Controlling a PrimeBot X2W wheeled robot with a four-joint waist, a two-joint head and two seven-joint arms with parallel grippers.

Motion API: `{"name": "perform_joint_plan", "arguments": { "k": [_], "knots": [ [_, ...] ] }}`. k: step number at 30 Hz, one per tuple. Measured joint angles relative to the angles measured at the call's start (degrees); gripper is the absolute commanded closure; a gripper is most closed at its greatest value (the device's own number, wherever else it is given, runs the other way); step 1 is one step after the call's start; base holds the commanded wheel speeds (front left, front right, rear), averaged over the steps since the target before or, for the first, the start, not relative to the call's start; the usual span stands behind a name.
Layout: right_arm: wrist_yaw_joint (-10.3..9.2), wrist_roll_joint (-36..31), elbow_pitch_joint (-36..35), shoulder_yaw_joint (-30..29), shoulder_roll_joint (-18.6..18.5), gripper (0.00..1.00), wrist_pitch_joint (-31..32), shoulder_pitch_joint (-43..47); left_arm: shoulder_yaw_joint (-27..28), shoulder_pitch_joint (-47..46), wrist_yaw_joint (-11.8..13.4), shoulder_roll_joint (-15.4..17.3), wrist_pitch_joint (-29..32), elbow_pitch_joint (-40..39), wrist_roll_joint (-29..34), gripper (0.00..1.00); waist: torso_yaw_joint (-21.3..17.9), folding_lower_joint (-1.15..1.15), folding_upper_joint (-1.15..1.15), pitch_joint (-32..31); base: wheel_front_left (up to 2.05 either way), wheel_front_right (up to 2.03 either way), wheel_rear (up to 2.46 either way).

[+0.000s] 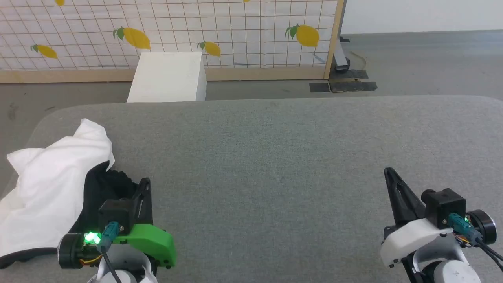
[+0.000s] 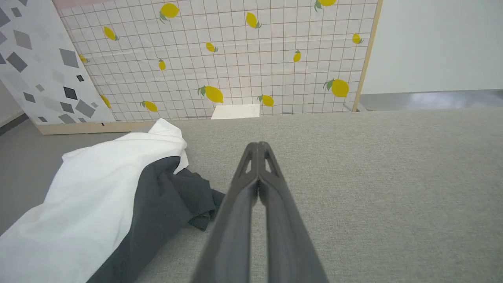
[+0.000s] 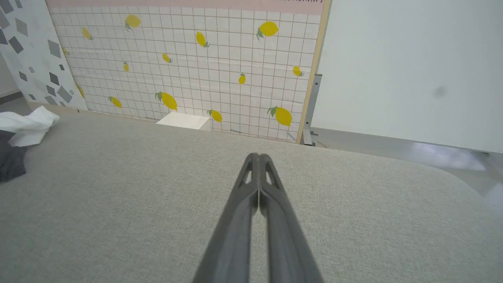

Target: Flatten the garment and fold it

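garment crumpled far left, both claws closed

- I can read no word, number or brand on anything before me.
- On the pink band along the top edge of the lemon-print panel, near the panel's right post, a few dark letter-like marks are cut off by the frame edge. I cannot make them out.

The garment is lying crumpled in a heap at the table's left end, white fabric bunching up on top, a black sleeve spilling out along its right side.
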Motion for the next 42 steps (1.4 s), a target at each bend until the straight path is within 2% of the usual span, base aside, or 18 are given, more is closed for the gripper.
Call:
{"name": "perform_joint_plan", "arguments": {
  "k": [22,23,24,25,26,27,42],
  "knots": [
    [0.00,0.00,0.00,-0.01,0.00,1.00,0.00,0.00,0.01,0.00,0.00,0.00,0.00,0.00,0.00,1.00,0.00,0.00,0.00,0.00,0.00,0.00,0.00],
    [0.01,0.01,0.01,-0.02,0.00,0.00,0.00,0.00,0.01,-0.01,0.00,0.01,0.00,0.00,-0.01,0.00,0.00,0.00,0.00,0.00,0.00,0.00,0.00],
    [0.01,0.01,0.03,-0.02,0.00,1.00,0.00,0.00,-0.01,-0.01,-0.01,0.01,0.00,0.01,-0.05,1.00,0.00,0.00,0.00,0.00,0.00,0.00,0.00],
    [0.01,0.01,0.04,-0.01,0.00,0.00,0.00,0.00,-0.02,-0.01,-0.01,0.01,0.00,0.01,-0.08,0.00,0.00,0.00,0.00,0.00,0.00,0.00,0.00],
    [0.01,0.01,0.04,-0.02,0.00,1.00,0.00,0.00,-0.04,-0.01,-0.01,0.01,0.00,0.01,-0.08,1.00,0.00,0.00,0.00,0.00,0.00,0.00,0.00],
    [0.01,0.02,0.05,-0.03,0.00,0.00,0.00,0.00,-0.05,-0.01,-0.01,0.01,0.00,0.01,-0.09,0.00,0.00,0.00,0.00,0.00,0.00,0.00,0.00],
    [0.01,1.89,1.68,-0.40,0.00,0.00,-1.37,0.00,-0.03,-0.01,0.00,0.01,-1.47,0.70,-0.80,0.00,0.13,0.00,0.00,0.06,0.00,0.00,0.00]
  ]
}}
